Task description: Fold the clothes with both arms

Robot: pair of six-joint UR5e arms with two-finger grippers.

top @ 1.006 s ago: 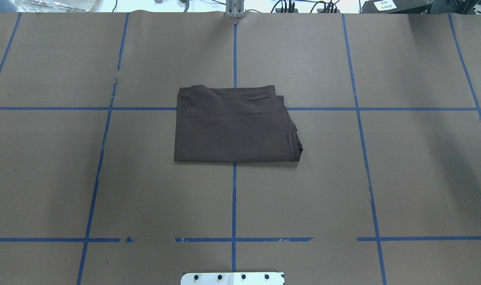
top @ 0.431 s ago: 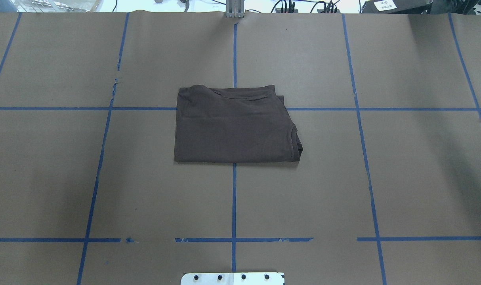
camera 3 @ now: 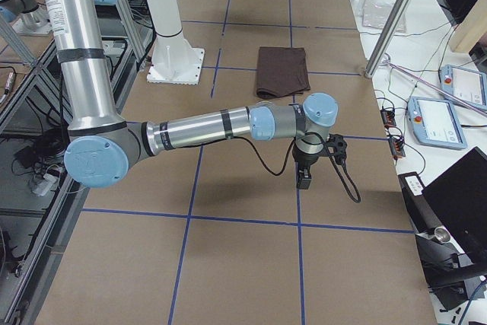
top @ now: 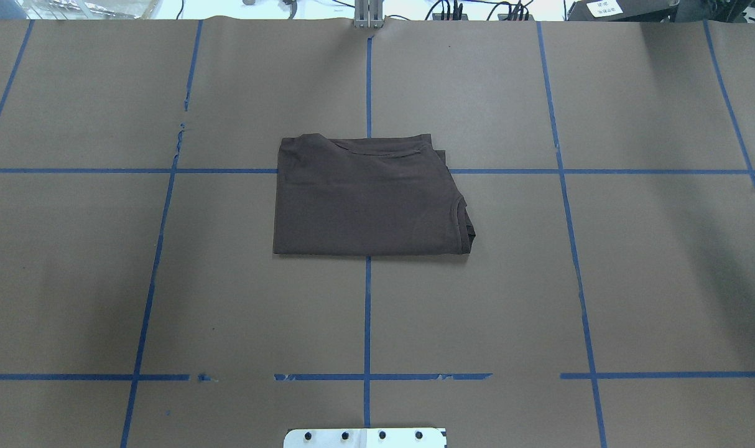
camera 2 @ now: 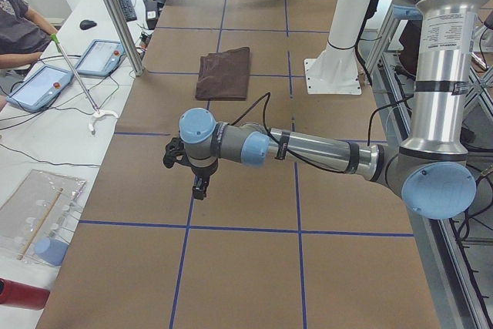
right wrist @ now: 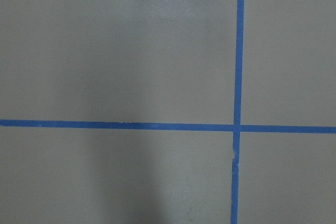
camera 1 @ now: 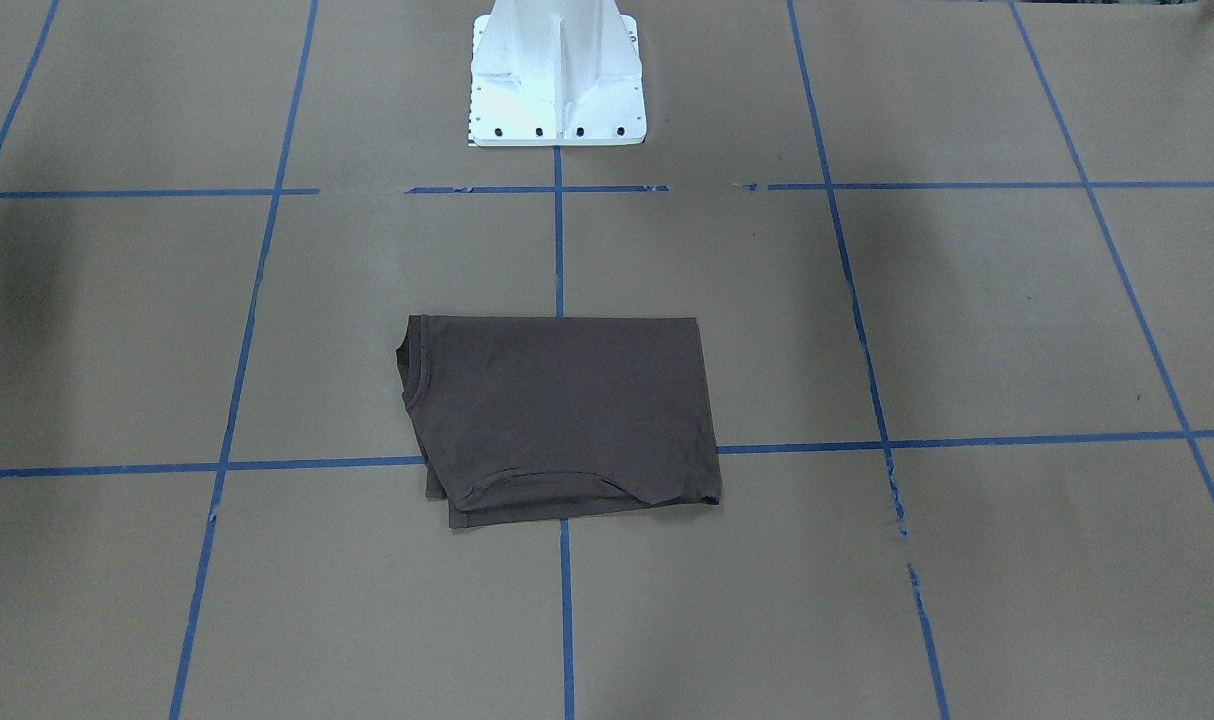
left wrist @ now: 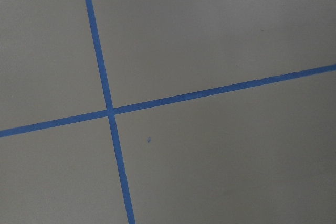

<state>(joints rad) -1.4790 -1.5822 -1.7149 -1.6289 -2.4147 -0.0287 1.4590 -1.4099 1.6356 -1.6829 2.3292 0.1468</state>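
Two arms hang over opposite ends of the worktop [top: 632, 280], left arm [camera 2: 308, 148] and right arm [camera 3: 198, 129] both well apart from the folded T-shirt [top: 365, 199] lying flat at centre, long side running left-right, neither clearly nearer; whether the jaws are spread or pressed together cannot be told.

Overhead view looks forward and down from behind the base plate [top: 328, 440] and covers the table [top: 663, 280] to its far edge. Front view faces it from across the table, looking steeply down. Both share the folded shirt [top: 368, 199] at the table's centre and the tape lines [top: 367, 311]. The two end views look along the table from opposite ends, high and farther back. Both wrist views sit close above the table, showing tape lines crossing.
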